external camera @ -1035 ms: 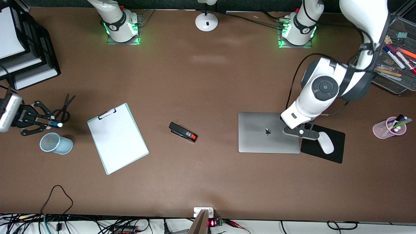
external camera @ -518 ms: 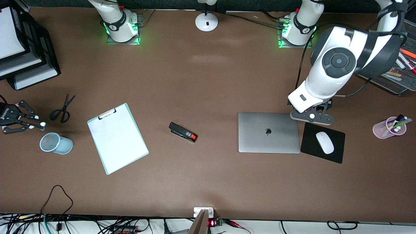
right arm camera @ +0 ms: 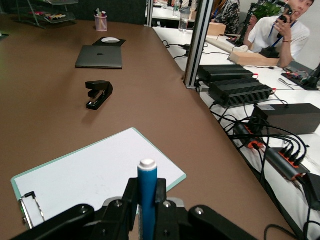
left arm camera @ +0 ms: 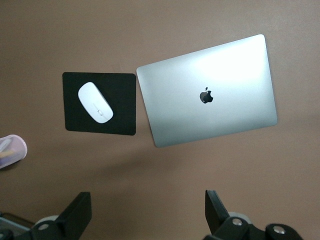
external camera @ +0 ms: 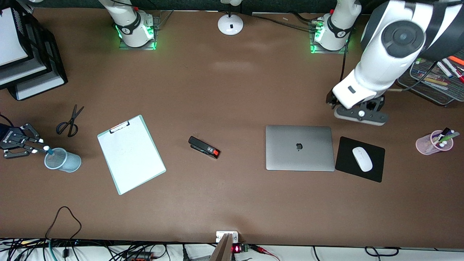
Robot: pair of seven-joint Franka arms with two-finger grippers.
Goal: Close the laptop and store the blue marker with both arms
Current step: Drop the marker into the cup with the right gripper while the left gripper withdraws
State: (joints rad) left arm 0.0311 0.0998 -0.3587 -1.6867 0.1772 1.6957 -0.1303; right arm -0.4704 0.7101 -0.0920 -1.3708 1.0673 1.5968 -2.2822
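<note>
Laptop: slim silver-grey laptop (external camera: 299, 148) lies closed on the table (external camera: 232, 90).
Left gripper (external camera: 357, 115): fingers spread, over bare table.
Right gripper (external camera: 36, 148): fingers pinching the thin blue marker (right arm camera: 147, 200) at the light-blue mesh cup (external camera: 62, 160).

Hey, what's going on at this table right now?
The laptop lies closed beside the mouse pad. The left gripper hangs open over bare table above it. The right gripper is shut on the blue marker, holding it at the rim of the mesh cup.
</note>
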